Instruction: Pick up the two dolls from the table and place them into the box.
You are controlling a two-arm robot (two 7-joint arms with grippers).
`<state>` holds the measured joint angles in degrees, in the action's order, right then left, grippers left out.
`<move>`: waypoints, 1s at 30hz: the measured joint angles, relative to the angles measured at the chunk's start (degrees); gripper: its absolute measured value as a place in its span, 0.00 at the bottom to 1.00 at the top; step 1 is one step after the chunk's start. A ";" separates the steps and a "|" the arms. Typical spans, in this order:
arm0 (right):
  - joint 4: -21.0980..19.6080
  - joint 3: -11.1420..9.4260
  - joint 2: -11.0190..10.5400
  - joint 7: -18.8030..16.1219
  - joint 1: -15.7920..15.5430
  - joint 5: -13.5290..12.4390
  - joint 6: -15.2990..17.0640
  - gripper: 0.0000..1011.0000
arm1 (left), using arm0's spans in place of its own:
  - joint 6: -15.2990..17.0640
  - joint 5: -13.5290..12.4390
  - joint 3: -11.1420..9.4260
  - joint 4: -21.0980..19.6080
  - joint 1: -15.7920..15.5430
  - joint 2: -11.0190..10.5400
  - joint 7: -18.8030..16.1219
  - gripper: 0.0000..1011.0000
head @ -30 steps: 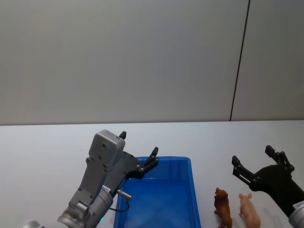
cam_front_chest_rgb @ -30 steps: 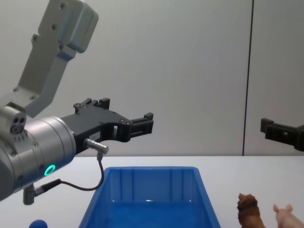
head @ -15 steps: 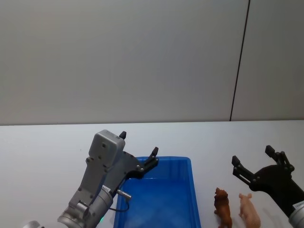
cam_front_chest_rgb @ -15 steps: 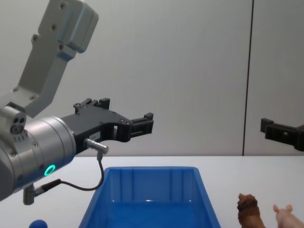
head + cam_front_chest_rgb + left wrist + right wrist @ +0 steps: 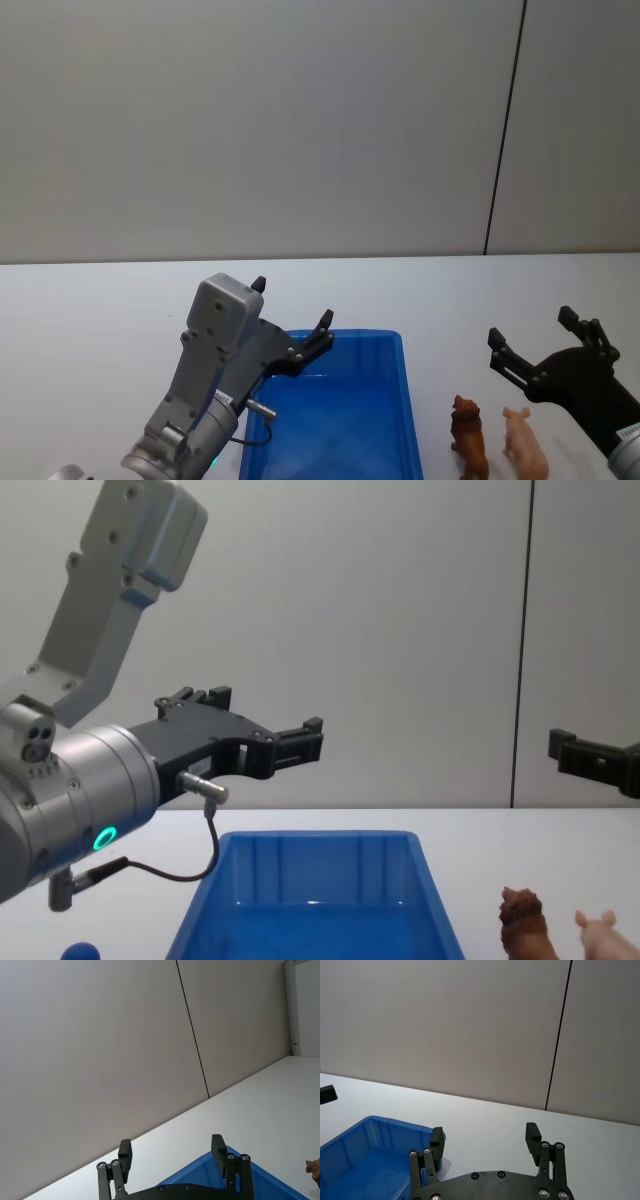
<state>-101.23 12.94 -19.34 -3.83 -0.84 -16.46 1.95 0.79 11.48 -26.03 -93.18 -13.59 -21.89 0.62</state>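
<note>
Head view: the left gripper (image 5: 292, 302) hangs above the far left corner of the box (image 5: 402, 400), fingers spread wide and holding nothing. The right gripper (image 5: 531, 327) hovers over the table (image 5: 100, 320) past the lion (image 5: 468, 432) and the pig (image 5: 525, 440), released as well. Both dolls stand on the table just beside the box's right wall, lion nearer the box, pig to its right, well short of the table's far edge.

Left wrist view: the spread fingers (image 5: 125, 1152) frame bare table, with the box's blue rim (image 5: 270, 1185) below them.

Right wrist view: the parted fingers (image 5: 532, 1135) are empty, and the box (image 5: 370, 1122) lies off to one side.

Chest view: the left gripper (image 5: 258, 720) is raised above the box (image 5: 300, 850). A small blue ball (image 5: 78, 952) sits on the table left of the box.
</note>
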 joint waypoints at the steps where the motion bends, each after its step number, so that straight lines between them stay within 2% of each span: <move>1: 0.00 0.00 0.00 0.00 0.00 0.00 0.00 0.99 | 0.00 0.00 0.00 0.00 0.00 0.00 0.00 0.99; 14: -0.03 -0.06 0.13 0.59 -0.14 -0.05 0.54 0.99 | 0.00 0.00 0.00 0.00 0.00 0.00 0.00 0.99; 30: -1.77 -0.08 0.65 6.32 -2.35 -0.32 5.59 0.99 | 0.00 0.00 0.00 0.00 0.00 0.00 0.00 0.99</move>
<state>-103.00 12.86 -18.69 2.49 -3.19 -16.78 7.54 0.79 11.48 -26.03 -93.17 -13.59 -21.89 0.62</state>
